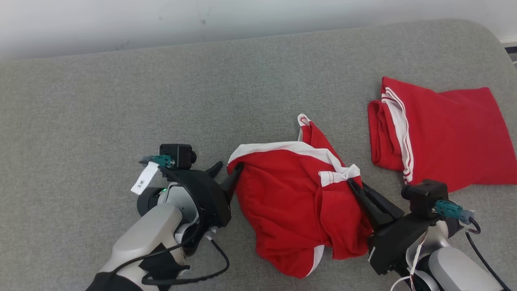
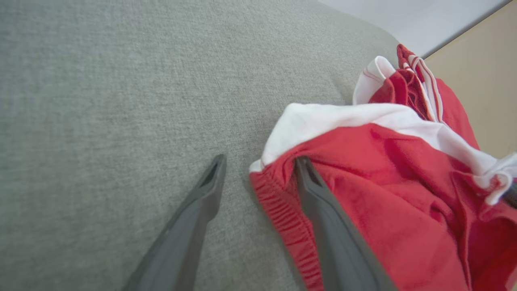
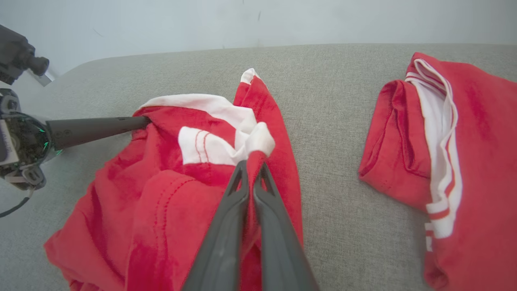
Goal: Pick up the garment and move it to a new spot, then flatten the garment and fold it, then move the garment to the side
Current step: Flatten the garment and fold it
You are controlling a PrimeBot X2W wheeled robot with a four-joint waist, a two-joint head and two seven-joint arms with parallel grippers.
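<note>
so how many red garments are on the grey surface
2: a crumpled red-and-white garment at the near middle, and a folded red-and-white garment apart to its right. None seems hidden.

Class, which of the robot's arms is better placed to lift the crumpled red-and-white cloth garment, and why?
Right. The right claw is shut on a fold of the crumpled red-and-white cloth garment, so it could probably lift at once. The left claw stands open astride the garment's elastic edge, gripping nothing.
</note>
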